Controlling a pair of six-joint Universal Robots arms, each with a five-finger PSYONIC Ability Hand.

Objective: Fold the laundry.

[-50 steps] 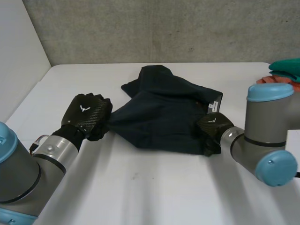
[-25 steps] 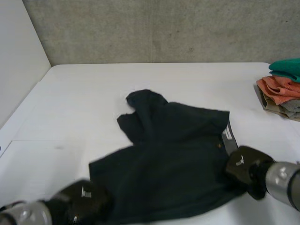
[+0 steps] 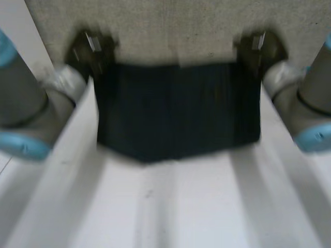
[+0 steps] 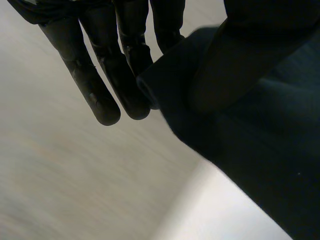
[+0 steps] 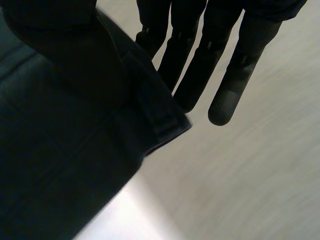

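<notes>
Blurred to soft shapes in the head view: dark garment (image 3: 176, 111), left hand (image 3: 90, 46), right hand (image 3: 258, 47). Cut off at the wrist views' edges: most of the garment, each palm. Hidden behind the pinched corners: parts of the fingers (image 4: 132, 50). Garment type: shorts.

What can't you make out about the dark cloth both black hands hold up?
- Head view: blur hides the seams of the dark navy cloth.
- Head view: the cloth screens the far part of the white table.
- Wrist views: thumbs of the left hand and right hand cover the pinched corners.
</notes>
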